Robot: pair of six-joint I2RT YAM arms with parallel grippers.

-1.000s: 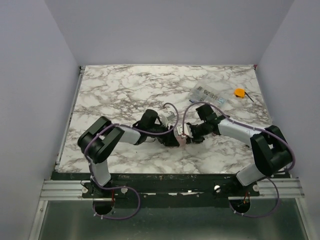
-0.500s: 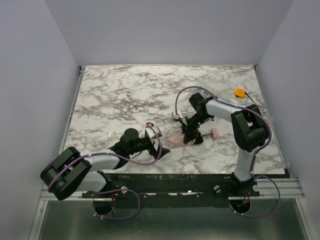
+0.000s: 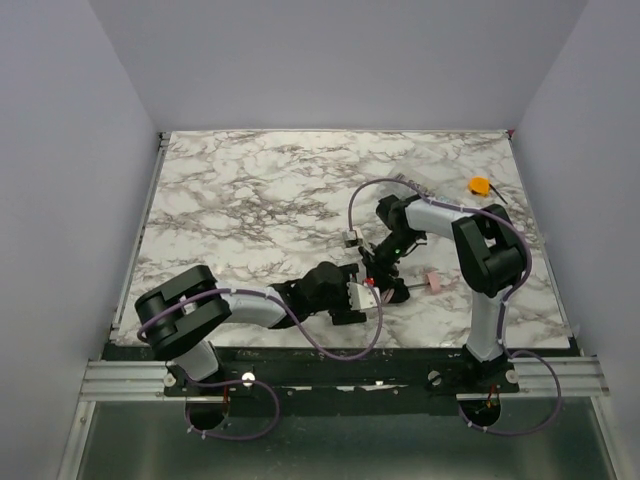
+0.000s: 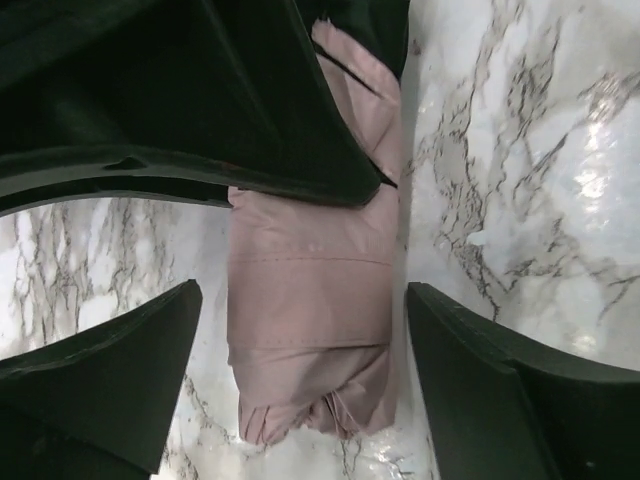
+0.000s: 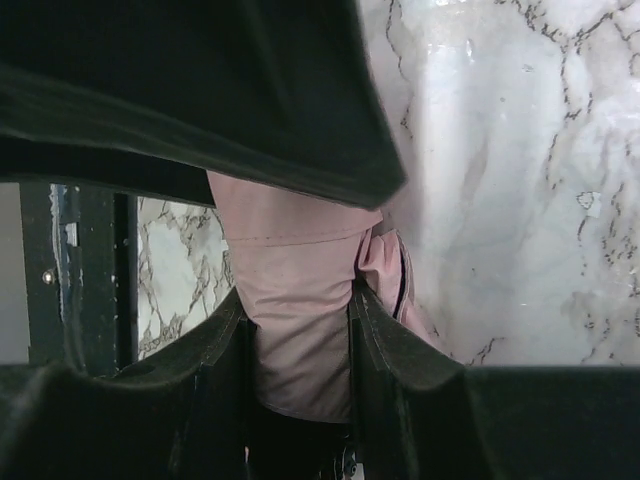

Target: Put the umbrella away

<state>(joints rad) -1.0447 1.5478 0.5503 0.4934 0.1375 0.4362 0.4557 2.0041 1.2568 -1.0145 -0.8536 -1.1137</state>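
Nearest, toward 6 o'clock on the grey-veined white marble desk (image 3: 230,190): black two-finger left gripper (image 4: 305,375), spread wide, straddling without touching the folded canopy of the pale pink fabric folding umbrella (image 4: 310,290). Just beyond, black right gripper (image 5: 300,375), pinched narrow on the same pink bundle. Umbrella flat on the desk around 5 o'clock of centre, thin dark shaft and small pink handle (image 3: 434,282) pointing to 3 o'clock. Probably light, cloth soft and slippery, stiff only along shaft and ribs; best taken across the bundled middle. Farther off at 2 o'clock, well apart: clear plastic packet (image 3: 408,183), half behind the right arm, and small orange round object (image 3: 480,185). Likeliest obstruction: the two grippers crowding one another.
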